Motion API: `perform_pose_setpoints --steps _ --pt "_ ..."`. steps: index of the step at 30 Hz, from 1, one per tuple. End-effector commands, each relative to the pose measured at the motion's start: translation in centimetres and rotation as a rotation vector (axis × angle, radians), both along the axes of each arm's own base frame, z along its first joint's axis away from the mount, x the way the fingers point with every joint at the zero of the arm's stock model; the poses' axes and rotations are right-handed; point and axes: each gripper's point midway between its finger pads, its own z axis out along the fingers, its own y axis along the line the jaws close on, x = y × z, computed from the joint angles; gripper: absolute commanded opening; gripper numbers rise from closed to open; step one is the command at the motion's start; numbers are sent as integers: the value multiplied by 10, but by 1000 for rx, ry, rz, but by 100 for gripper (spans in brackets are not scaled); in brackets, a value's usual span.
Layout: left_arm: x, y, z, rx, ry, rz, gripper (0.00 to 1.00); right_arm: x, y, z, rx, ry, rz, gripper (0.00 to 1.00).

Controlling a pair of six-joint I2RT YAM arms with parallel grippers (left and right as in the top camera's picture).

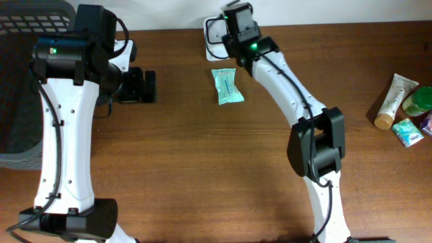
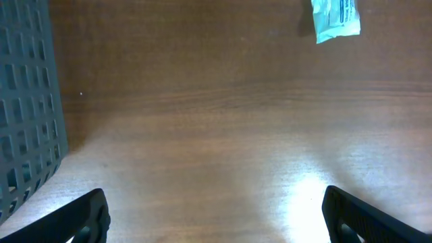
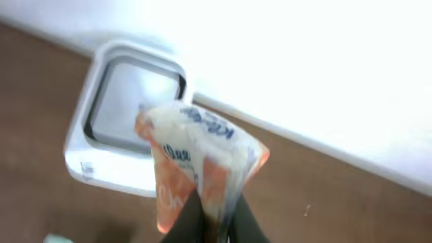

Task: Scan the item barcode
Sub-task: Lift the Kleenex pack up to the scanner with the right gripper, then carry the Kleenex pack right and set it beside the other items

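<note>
Wood table (image 1: 202,169), white wall (image 3: 324,61), scanner (image 3: 115,118) at edge

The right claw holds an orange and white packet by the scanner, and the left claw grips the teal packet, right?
No. The left claw is open and empty; the teal packet lies on the table apart from it, as the left wrist view shows. The right claw does hold the orange and white packet by the scanner.
</note>
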Motion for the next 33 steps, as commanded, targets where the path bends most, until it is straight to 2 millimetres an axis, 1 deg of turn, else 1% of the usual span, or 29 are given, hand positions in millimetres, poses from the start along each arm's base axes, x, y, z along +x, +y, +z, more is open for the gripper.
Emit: perform_pose_setpoints --steps 1,2,5,7,8,12,14,16,18,19,20,21,22,24,25,26,27,28,29,30,32,33 --pt "-1 0 1 4 -4 -16 99 14 11 49 -67 -171 55 4" --pt "-1 0 1 3 -4 -16 99 18 17 44 -57 -183 71 4" --pt "-1 0 1 3 -4 -16 99 21 38 19 -31 -160 135 4" --pt "-1 0 1 4 -4 -16 99 26 45 6 -26 -170 143 4" --pt "-1 0 1 4 -4 -16 99 28 47 3 -23 -179 144 4" --pt "-1 0 1 4 -4 -16 99 30 46 2 -3 -184 126 4" --pt "-1 0 1 3 -4 -16 99 31 36 4 -9 -193 63 4" --pt "-1 0 1 3 -4 -16 99 29 7 20 28 -216 -108 4" --pt "-1 0 1 3 -4 -16 99 19 -14 32 76 -168 -169 4" --pt "-1 0 1 4 -4 -16 99 13 -30 37 97 -139 -211 4" --pt "-1 0 1 3 -4 -16 99 0 -72 43 131 -72 -316 4" --pt "-1 0 1 3 -4 -16 99 -16 -117 44 178 -11 -443 4" --pt "-1 0 1 3 -4 -16 99 -25 -141 42 185 26 -501 4" --pt "-1 0 1 3 -4 -16 99 -47 -193 35 144 120 -597 4" --pt "-1 0 1 3 -4 -16 99 -69 -237 22 105 217 -680 4" --pt "-1 0 1 4 -4 -16 99 -84 -260 14 88 275 -728 4" --pt "-1 0 1 4 -4 -16 99 -102 -289 5 61 342 -788 4" --pt "-1 0 1 3 -4 -16 99 -113 -309 0 55 378 -830 4" --pt "-1 0 1 3 -4 -16 99 -121 -325 -3 53 401 -861 4" --pt "-1 0 1 4 -4 -15 99 -139 -358 -8 56 442 -932 4" --pt "-1 0 1 4 -4 -16 99 -162 -397 -11 66 479 -1018 4" --pt "-1 0 1 4 -4 -16 99 -172 -412 -12 73 490 -1053 4"
